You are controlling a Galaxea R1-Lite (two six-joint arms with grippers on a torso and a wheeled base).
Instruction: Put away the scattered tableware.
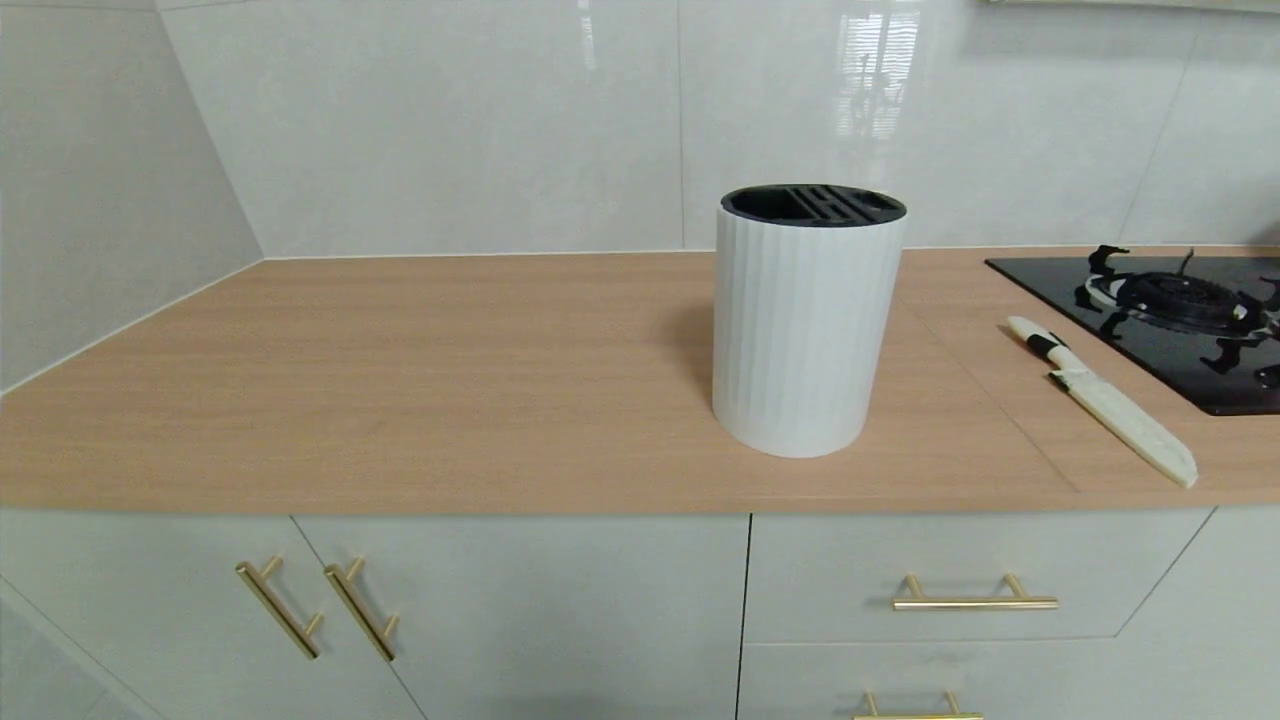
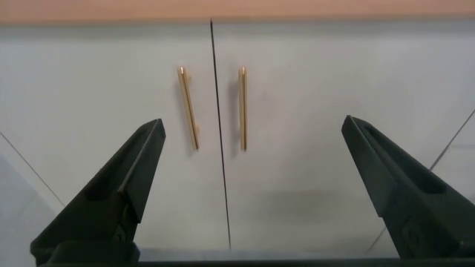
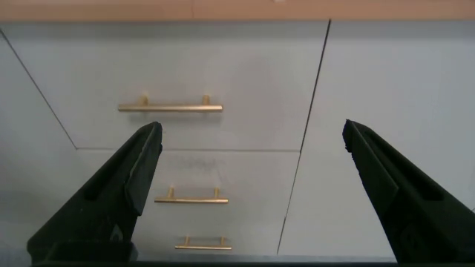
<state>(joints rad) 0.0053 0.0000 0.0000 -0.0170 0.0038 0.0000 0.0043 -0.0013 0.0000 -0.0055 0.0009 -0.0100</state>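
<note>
A pale knife [image 1: 1100, 400] lies flat on the desk [image 1: 400, 380], between the white ribbed knife holder [image 1: 800, 330] and the black stove [image 1: 1170, 310], touching neither. The left tool [image 2: 252, 122] hangs spread wide before the cabinet doors [image 2: 96, 111]. The right tool [image 3: 251, 126], likewise apart, faces the drawers [image 3: 223, 74].

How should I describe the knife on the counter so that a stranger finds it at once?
Find the long wooden counter and follow it to the black gas hob. Between the hob and the tall white ribbed holder, the knife lies flat near the front edge. It alone is slim and lying down: pale blade, white handle with a black band.
</note>
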